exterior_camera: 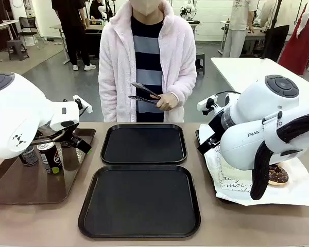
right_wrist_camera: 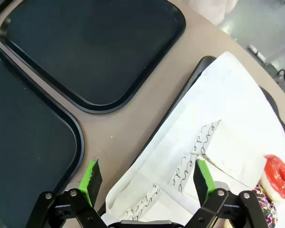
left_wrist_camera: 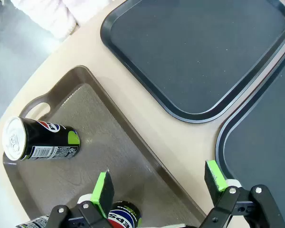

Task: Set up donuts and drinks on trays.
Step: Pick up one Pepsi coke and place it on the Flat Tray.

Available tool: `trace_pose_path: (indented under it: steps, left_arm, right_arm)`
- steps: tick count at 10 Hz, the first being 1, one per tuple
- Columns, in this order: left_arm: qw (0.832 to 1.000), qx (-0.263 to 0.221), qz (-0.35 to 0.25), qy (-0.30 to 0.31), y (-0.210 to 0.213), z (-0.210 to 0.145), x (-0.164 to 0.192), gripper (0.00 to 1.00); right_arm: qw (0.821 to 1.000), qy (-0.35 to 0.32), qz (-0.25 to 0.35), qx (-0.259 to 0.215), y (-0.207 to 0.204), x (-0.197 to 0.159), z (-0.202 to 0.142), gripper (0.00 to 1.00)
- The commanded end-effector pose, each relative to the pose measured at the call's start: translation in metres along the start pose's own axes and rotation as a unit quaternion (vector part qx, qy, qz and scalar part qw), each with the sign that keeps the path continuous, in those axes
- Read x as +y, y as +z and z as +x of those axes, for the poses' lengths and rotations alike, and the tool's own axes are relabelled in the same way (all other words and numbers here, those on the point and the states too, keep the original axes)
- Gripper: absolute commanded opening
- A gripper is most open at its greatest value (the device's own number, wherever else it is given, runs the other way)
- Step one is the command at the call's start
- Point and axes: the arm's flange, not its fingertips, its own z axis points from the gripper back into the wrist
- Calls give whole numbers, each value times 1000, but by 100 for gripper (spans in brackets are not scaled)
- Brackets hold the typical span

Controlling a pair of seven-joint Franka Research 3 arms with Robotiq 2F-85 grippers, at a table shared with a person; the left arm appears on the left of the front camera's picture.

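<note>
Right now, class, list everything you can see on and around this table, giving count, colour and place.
black trays: two, black, mid-table, one behind the other.
brown tray: one, brown, robot's left.
soda cans: at least two, black, on brown tray.
paper-lined tray: one, white paper, robot's right.
donuts: two, red-iced and chocolate, on the paper.
tongs: one pair, dark, in person's hand.
left gripper: open, over brown tray's edge.
right gripper: open, over paper-lined tray's edge.

right arm (exterior_camera: 257, 136): "FRAN" | can (left_wrist_camera: 124, 219): "EPS" | white paper (exterior_camera: 232, 181): script "moi"
</note>
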Motion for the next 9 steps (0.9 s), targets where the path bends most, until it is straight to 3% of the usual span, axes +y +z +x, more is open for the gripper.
trace_pose_path:
  steps: [1,9]
  left_arm:
    - [1000,0,0,0,0,0,0,100]
    - [1000,0,0,0,0,0,0,100]
  right_arm:
    - [1000,0,0,0,0,0,0,100]
    - [1000,0,0,0,0,0,0,100]
